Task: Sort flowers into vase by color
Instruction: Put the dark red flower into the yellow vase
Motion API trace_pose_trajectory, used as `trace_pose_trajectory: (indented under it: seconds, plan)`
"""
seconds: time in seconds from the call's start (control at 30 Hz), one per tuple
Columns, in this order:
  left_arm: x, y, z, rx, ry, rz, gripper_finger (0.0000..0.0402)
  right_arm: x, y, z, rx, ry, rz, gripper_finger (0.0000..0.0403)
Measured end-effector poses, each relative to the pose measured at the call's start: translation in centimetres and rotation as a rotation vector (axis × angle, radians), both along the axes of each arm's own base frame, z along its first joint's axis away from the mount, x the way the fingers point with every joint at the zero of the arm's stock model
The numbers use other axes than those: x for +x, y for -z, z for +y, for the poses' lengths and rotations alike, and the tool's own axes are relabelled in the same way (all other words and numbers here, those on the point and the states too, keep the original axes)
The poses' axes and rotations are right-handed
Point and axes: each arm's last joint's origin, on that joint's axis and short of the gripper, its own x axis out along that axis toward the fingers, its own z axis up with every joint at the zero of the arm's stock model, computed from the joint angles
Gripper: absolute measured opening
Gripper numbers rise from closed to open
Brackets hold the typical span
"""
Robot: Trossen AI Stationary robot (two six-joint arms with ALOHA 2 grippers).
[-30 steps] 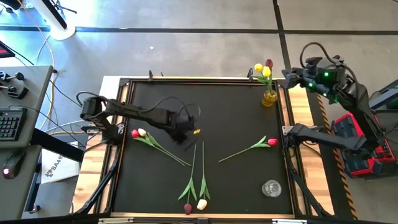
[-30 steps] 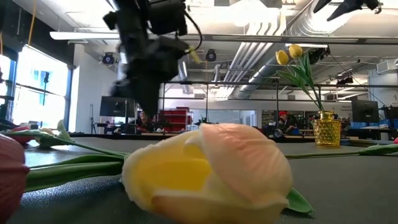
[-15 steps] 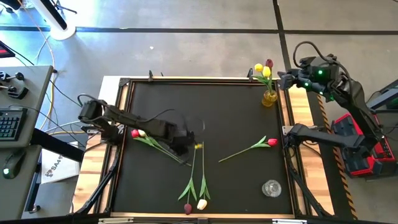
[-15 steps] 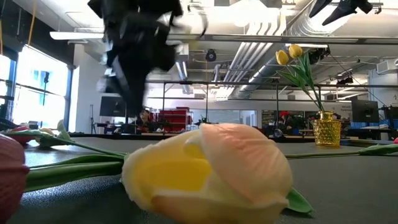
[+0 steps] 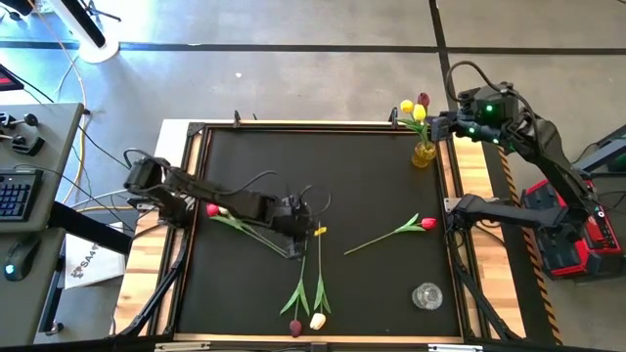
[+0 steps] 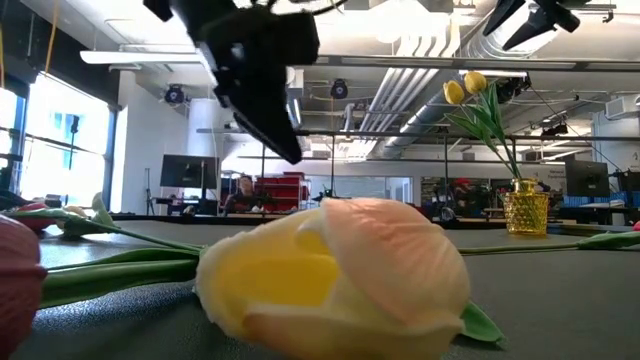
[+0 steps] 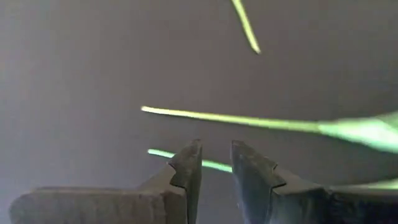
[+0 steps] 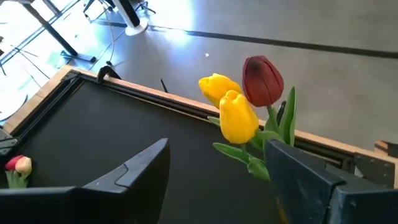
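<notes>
Flowers' stems are seen just ahead of the left gripper, low over the mat, jaws slightly parted, nothing held. Right gripper is spread wide beside the vase with yellow and maroon tulips, empty.

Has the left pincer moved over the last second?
Yes. In the high view the left pincer has travelled a little way toward the stems lying mid-table.
</notes>
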Motion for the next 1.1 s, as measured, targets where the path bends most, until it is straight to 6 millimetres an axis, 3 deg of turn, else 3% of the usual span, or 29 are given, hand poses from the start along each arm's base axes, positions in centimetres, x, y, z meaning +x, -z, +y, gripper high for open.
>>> trace_pose_trajectory:
  seconds: [0.23,0.6,0.7,0.97,1.1]
  plan:
    - [1.0,0.3,3.9,-0.341,-0.542,-0.053,0.0074,-0.1,0.0,0.2,0.022,-0.001,-0.025,0.0248]
    - [1.6,3.4,1.5,-0.403,-0.546,0.053,0.0074,0.1,0.0,0.5,-0.005,-0.021,0.001,0.0248]
    - [1.5,3.6,0.5,-0.365,-0.406,0.075,0.0074,0.1,0.0,0.5,-0.015,-0.029,0.010,0.0248]
    - [0.3,3.8,-3.2,0.021,0.341,0.112,0.0074,0.5,0.0,0.2,-0.051,-0.070,0.061,0.0248]
    - [0.4,3.7,-4.4,0.184,0.620,0.048,0.0074,0.7,0.2,0.0,-0.039,-0.081,0.067,0.0248]
